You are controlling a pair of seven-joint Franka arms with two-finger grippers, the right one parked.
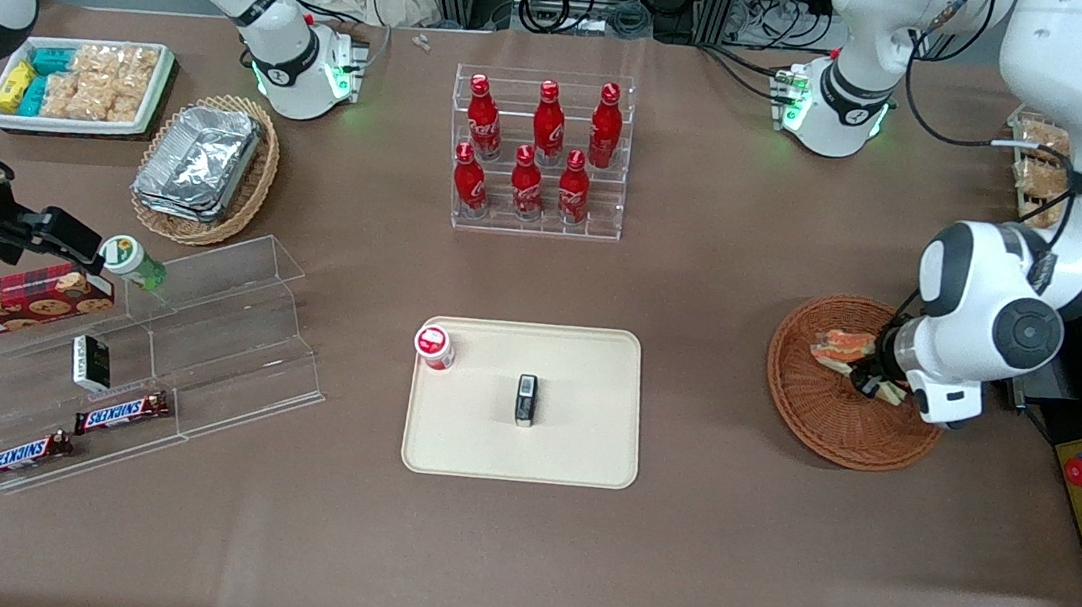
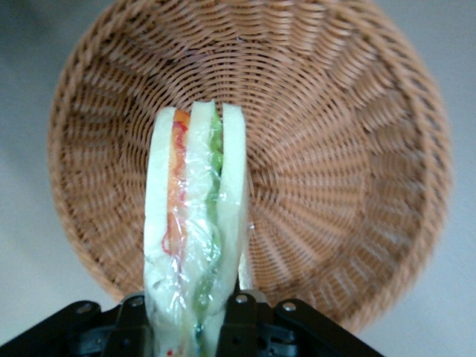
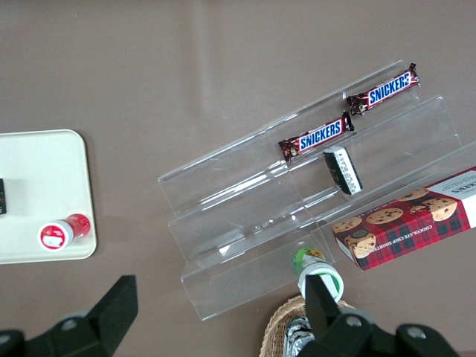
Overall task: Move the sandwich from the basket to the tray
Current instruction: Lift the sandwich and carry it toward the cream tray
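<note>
while the arm is reaching over the basket, the scene is reading as follows.

gripper: the gripper [image 2: 190, 327] is hanging above the basket [image 1: 816, 413], its fingers [image 2: 242, 316] closing on the two bread faces of the sandwich [image 2: 195, 230], one finger on each side.
sandwich: it is standing on edge between the fingers, wrapped in clear film, with orange-red filling showing next to one slice and green next to the other; in the front view the sandwich [image 1: 843, 347] is sitting over the part of the basket farther from the camera, partly hidden by the arm. whether it is touching the weave or is lifted clear, i cannot tell.
basket: the round reddish-brown wicker basket [image 2: 357, 149] is lying toward the working arm's end of the table, well apart from the tray.
tray: the cream tray [image 1: 576, 448] is lying near the middle of the table, nearer to the camera than the bottle rack [image 1: 539, 152].
on the tray: a red-and-white-capped jar [image 1: 434, 347] is standing at a corner and a small dark box [image 1: 526, 399] is standing near the centre.
parked arm's end: a clear stepped shelf [image 1: 197, 328] is carrying two snickers bars [image 1: 122, 412], and a cookie box [image 1: 8, 300] is resting on its back step.
</note>
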